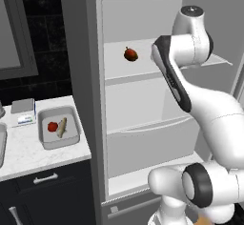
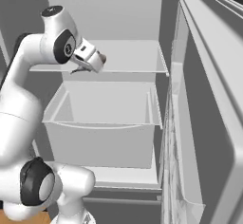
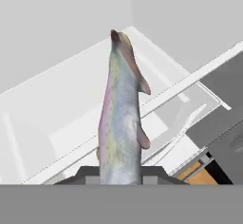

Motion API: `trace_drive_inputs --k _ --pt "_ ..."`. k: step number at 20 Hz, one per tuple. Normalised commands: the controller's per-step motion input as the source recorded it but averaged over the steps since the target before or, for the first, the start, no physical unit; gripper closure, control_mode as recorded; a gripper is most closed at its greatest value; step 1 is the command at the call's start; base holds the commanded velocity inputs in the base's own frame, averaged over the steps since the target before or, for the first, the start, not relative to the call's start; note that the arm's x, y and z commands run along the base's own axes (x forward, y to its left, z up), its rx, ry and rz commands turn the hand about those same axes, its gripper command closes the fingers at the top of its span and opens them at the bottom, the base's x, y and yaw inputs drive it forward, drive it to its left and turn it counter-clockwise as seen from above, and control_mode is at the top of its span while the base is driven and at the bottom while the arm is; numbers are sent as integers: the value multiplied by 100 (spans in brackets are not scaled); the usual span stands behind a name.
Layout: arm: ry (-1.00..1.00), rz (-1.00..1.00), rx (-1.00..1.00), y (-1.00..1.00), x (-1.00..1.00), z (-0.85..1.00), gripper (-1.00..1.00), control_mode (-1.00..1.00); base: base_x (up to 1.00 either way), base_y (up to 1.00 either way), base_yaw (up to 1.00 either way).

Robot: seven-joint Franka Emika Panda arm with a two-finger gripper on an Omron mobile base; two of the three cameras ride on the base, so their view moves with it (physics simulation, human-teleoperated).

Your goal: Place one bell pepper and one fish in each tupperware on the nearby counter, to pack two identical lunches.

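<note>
Right up against my hand camera is a fish [image 3: 121,118], and I read the gripper [image 3: 120,174] as pinched tight on it, inside the fridge [image 1: 90,100] near its upper shelf [image 2: 137,57]. One tub [image 1: 57,128] on the counter [image 1: 28,152] already holds a pepper and a fish, so I judge one lunch packed; a second pepper [image 1: 130,54] waits on that shelf, and I cannot make out a second tub. I can read no labels or writing anywhere.

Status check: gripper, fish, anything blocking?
Gripper shut on fish, at the upper fridge shelf. Bell pepper left on it. No obstruction seen.
</note>
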Motion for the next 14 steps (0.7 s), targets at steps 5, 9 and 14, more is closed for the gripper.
trace_drive_inputs --k 5,9,14 --pt "2 32 0 3 -100 -25 100 -100 0 0 0" --pt "0 34 0 10 -100 -100 100 -100 0 0 0" --pt "18 22 0 5 -76 -53 100 -100 0 0 0"
